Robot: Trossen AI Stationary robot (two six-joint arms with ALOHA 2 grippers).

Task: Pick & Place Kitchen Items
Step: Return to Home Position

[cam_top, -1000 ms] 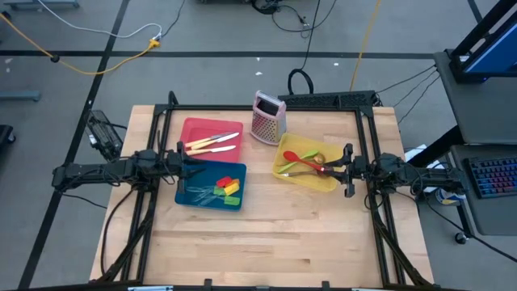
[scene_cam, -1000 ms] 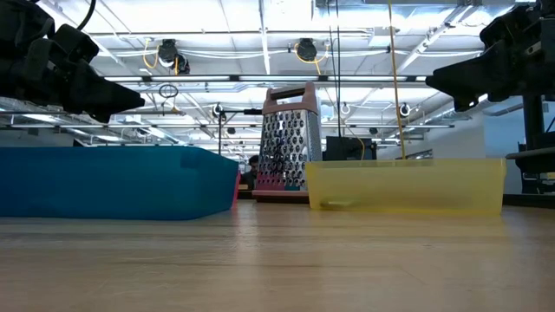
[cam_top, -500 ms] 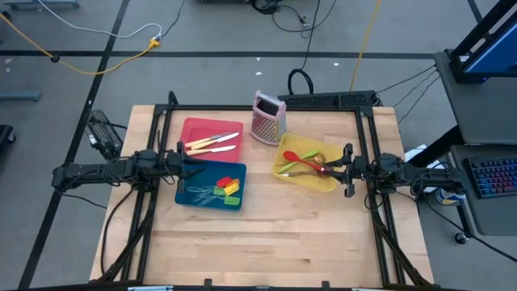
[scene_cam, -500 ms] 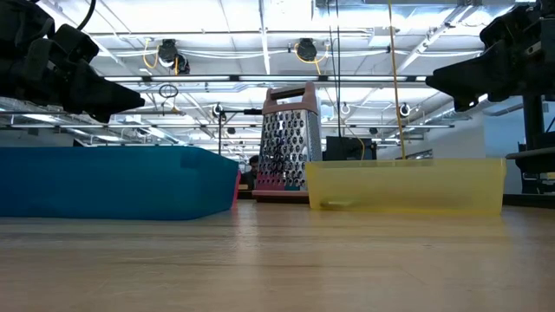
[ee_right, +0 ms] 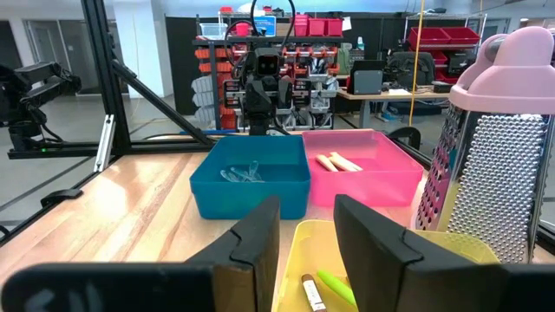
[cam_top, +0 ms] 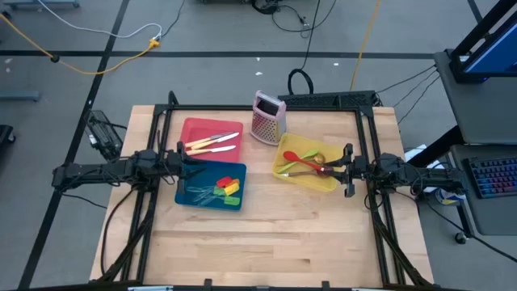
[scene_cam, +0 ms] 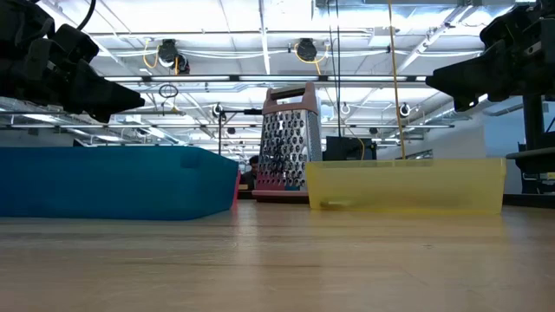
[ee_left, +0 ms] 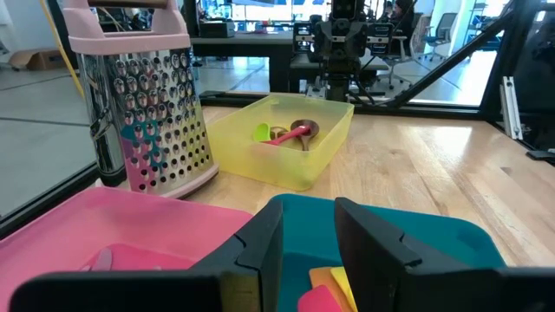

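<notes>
Cream-handled knives (cam_top: pixel 212 143) lie in a pink tray (cam_top: pixel 194 129). Small green, yellow, orange and red spatulas (cam_top: pixel 229 187) lie in a blue tray (cam_top: pixel 187 198) beside clear utensils. Green, red and gold spoons (cam_top: pixel 303 162) lie in a yellow bin (cam_top: pixel 284 175). My left gripper (cam_top: pixel 186 162) hovers at the left edge of the pink and blue trays, open and empty; in its wrist view (ee_left: pixel 308 238) the fingers stand apart. My right gripper (cam_top: pixel 343 166) hovers at the yellow bin's right edge, open and empty (ee_right: pixel 305 227).
A pink-topped box grater (cam_top: pixel 267 118) stands upright at the far side, between the pink tray and the yellow bin. The near half of the wooden table (cam_top: pixel 266 242) is bare. A black frame runs along the table's left, right and far edges.
</notes>
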